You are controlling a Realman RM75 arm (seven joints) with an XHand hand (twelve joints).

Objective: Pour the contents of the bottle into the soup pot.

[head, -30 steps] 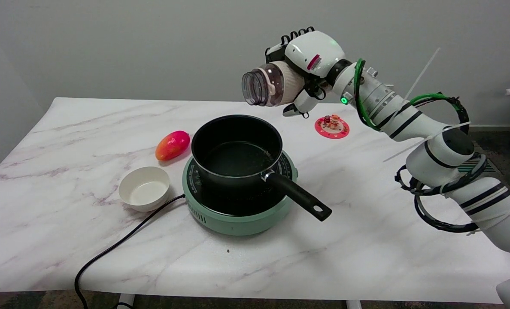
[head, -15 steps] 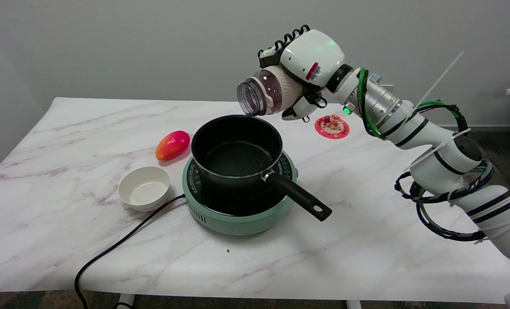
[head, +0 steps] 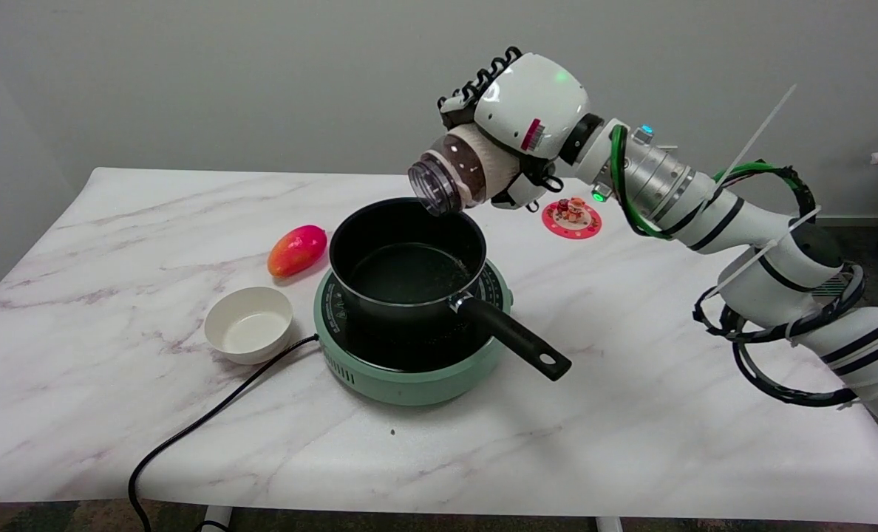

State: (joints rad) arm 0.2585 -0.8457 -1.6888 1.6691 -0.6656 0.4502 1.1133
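Clear plastic bottle (head: 460, 167) sits gripped in my right hand (head: 516, 118), upper centre of frame, its long axis slanting down-left so the open mouth hangs just above the far right rim of the soup pot (head: 407, 262). I judge more tilt is needed.

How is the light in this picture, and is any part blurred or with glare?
Head view: soft, even light; faint shadows beside the induction cooker and white bowl; mild sheen on the soup pot rim; right hand and bottle sharp, no motion blur.
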